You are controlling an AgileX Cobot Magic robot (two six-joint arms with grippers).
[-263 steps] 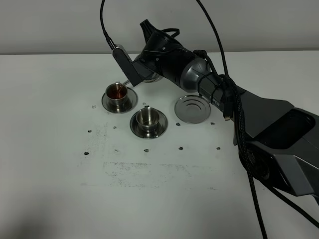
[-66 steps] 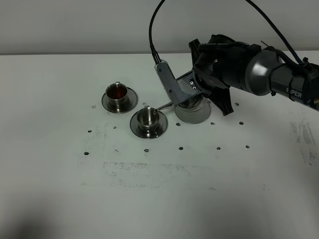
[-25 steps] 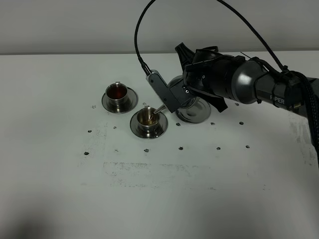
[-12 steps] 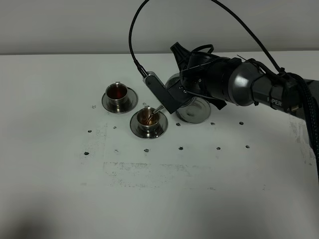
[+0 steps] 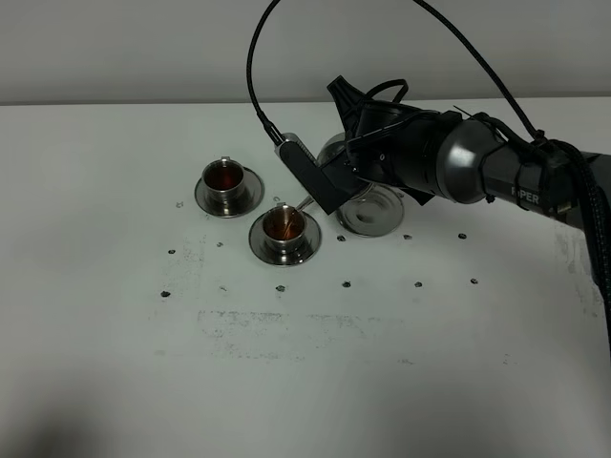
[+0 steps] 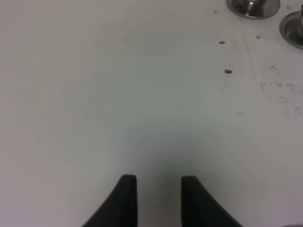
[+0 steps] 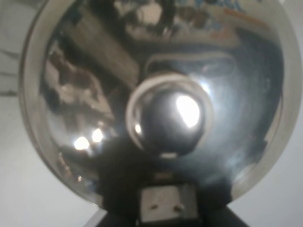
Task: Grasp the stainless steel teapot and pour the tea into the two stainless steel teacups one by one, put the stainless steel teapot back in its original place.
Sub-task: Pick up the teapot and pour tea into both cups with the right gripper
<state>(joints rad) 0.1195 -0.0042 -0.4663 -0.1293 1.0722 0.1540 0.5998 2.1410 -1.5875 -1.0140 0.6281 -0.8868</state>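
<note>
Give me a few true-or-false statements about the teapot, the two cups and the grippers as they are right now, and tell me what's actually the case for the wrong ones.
1. The stainless steel teapot stands on the coaster. False: the right gripper holds it tilted above the table, with its spout toward the nearer teacup.
2. Both the nearer teacup and the farther teacup have reddish-brown tea in them. True.
3. The left gripper is carrying a cup. False: it holds nothing and hangs over bare table.
4. Each teacup sits on its own saucer. True.
</note>
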